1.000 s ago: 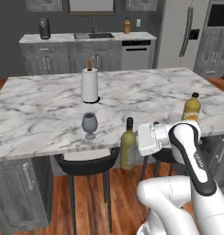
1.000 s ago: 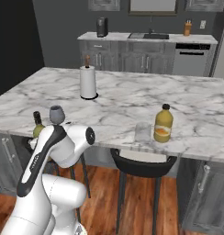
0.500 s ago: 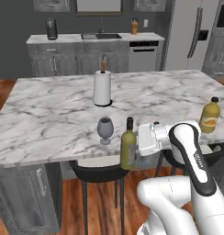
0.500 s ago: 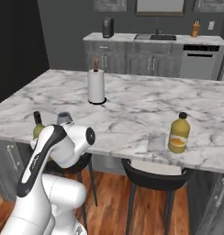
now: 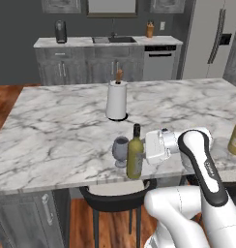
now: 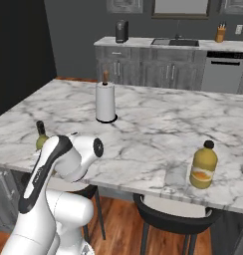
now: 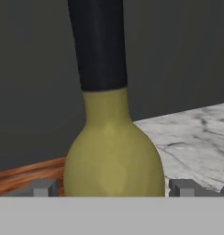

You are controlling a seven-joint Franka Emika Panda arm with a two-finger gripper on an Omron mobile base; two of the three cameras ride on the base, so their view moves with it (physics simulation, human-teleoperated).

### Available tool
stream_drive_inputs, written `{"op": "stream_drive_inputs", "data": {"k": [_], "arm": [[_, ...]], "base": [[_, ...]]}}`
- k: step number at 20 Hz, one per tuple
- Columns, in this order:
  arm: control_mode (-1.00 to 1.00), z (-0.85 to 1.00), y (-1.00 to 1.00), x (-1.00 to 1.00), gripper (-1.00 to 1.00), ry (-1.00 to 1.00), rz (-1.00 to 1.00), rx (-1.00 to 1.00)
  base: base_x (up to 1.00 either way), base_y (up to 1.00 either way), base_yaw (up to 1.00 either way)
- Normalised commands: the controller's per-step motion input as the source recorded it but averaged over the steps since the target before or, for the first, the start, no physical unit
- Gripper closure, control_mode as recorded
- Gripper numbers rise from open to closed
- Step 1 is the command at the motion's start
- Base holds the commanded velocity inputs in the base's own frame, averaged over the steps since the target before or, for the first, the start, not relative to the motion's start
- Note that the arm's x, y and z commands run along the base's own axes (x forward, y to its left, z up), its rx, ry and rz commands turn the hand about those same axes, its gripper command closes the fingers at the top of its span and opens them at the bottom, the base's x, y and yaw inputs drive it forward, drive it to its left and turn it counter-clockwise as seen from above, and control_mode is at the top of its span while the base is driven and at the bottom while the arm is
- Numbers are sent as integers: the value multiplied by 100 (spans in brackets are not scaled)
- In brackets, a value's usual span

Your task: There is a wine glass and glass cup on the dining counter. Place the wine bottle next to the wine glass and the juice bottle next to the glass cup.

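Tool (image 7: 113,188) grips wine bottle (image 5: 135,161) upright over dining counter (image 5: 62,126).

A white paper towel roll (image 5: 116,100) stands upright near the island's middle. Below its near edge sit dark stools (image 6: 176,219). Along the back wall: grey cabinets (image 5: 71,70), a sink (image 5: 111,39), a dishwasher (image 5: 160,62), a dark canister (image 5: 60,31) and a refrigerator (image 5: 209,38).

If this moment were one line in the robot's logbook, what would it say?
tool: shut on wine bottle | bottle: upright beside wine glass at dining counter edge | juice bottle: by glass cup
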Motion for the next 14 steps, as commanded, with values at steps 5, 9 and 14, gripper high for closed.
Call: {"op": "stream_drive_inputs", "data": {"k": [5, 9, 14], "arm": [[100, 0, 0, 0, 100, 0, 0, 0], [100, 0, 0, 0, 100, 0, 0, 0], [100, 0, 0, 0, 100, 0, 0, 0]], "base": [[55, 2, 6], [44, 2, 8], [11, 3, 3]]}}
